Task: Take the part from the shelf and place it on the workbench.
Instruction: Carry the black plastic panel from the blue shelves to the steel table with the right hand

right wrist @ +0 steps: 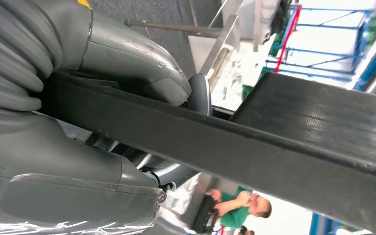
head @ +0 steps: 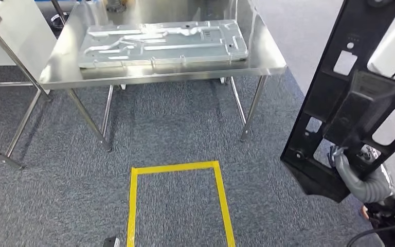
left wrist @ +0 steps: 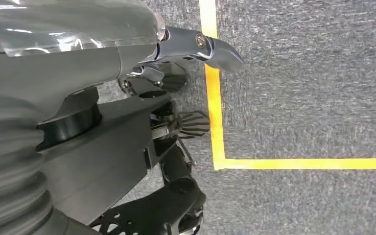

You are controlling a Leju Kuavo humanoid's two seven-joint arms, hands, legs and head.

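Observation:
The part is a long black plastic panel [head: 349, 103] with cut-out openings. It stands almost upright at the right edge of the head view. My right hand [head: 362, 177] grips its lower end from below. In the right wrist view the thumb [right wrist: 137, 63] and the fingers clamp the panel's dark edge [right wrist: 274, 147]. The steel workbench [head: 185, 73] stands ahead and to the left, well apart from the panel. My left hand [left wrist: 176, 147] hangs over the carpet with nothing in it, its thumb [left wrist: 215, 51] stretched out.
A large stamped metal plate [head: 164, 42] lies on the workbench top. A yellow tape rectangle [head: 177, 167] marks the grey carpet in front of the bench. A white table [head: 10, 36] stands at the far left. A person [right wrist: 245, 205] sits in the background.

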